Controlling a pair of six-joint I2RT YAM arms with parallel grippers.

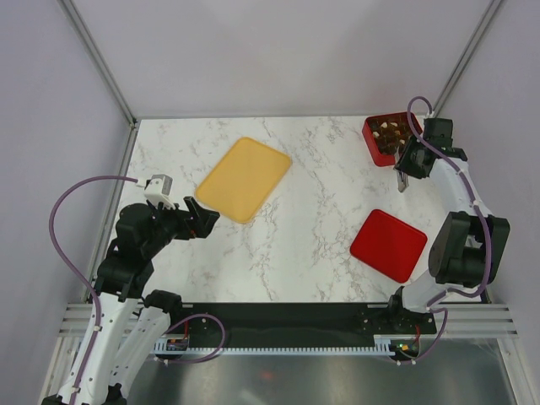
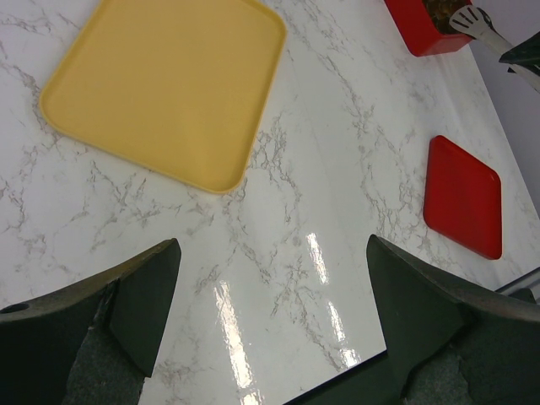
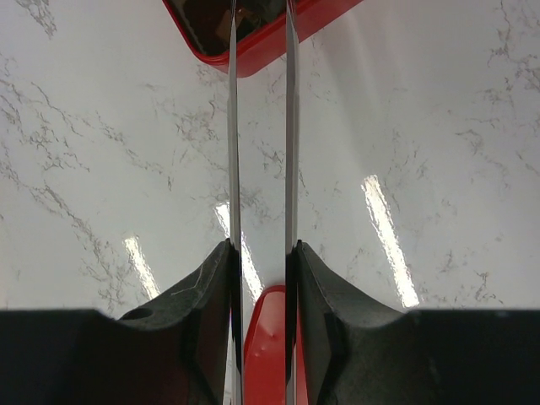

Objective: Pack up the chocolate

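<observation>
We see the chocolate [image 1: 387, 133], brown lumps and cream ovals, lying in the red box [image 1: 369, 135] at the far right corner of the bench [image 1: 312, 202]. We see no piece on the bench outside the box. The right hand [image 1: 405, 173] hangs just near of the box, its fingers pressed on the outside of a pair of thin metal tongs [image 1: 403, 182]. In the right wrist view the hand [image 3: 261, 249] grips the tongs [image 3: 233, 152] with the two blades standing close and parallel, a narrow strip of bench showing between them. The blades run over the near corner of the box [image 3: 253, 51] and out of the top of that view, so we cannot tell whether the tips hold a piece. A flat red lid [image 1: 388, 245] lies on the bench at the near right, well apart from the box. The yellow tray [image 1: 245, 179] lies left of the middle, turned at an angle to the bench edges. The left hand [image 1: 205, 215] sits just near of the tray's near corner, jaws spread wide and holding nothing. In the left wrist view that hand [image 2: 272, 245] has bare bench between its dark fingers [image 2: 143, 304], with the tray [image 2: 169, 84] far left of it and the lid [image 2: 462, 196] to the right.
</observation>
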